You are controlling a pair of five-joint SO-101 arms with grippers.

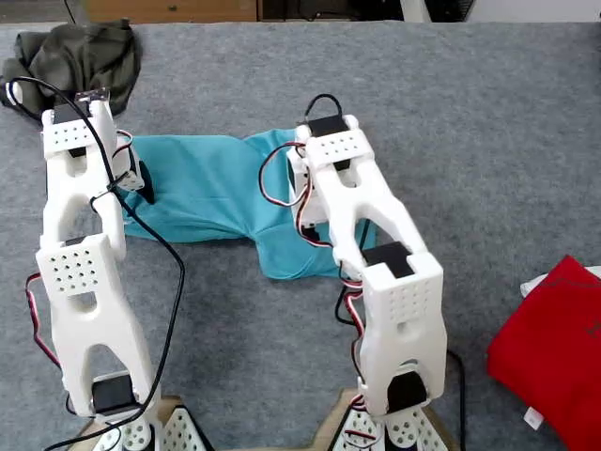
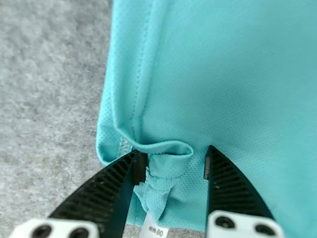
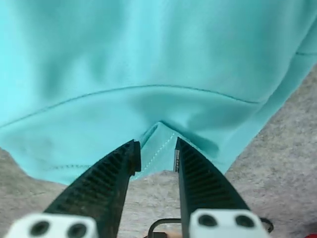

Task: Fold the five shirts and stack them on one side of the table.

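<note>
At the far left corner of the grey table (image 1: 488, 132), a dark green shirt (image 1: 80, 56) lies crumpled in a heap. Just nearer than it, along the table's left side, stands the white left arm (image 1: 80, 263), with black cables looped around it. The left gripper (image 2: 171, 158) sits at the left edge of a teal shirt (image 1: 211, 193). Its black jaws stand about half open around a bunched fold of the teal cloth, and a small white label (image 2: 157, 230) hangs just below the fold.

The teal shirt lies across the middle of the table between the two arms. It is mostly flat and lightly wrinkled, and one part runs toward the near side beneath the right arm (image 1: 376, 263). That arm rises over the shirt's right part. In its wrist view the right gripper (image 3: 156, 151) is down at the shirt's hem, its jaws close together. A small peak of teal cloth is drawn up between the tips, but it is loose there, not yet held.

Well apart from all this, at the near right edge of the table, a red shirt (image 1: 554, 352) lies partly cut off by the frame. A white item (image 1: 537, 282) touches its far corner — too little of it shows to tell what it is.
</note>
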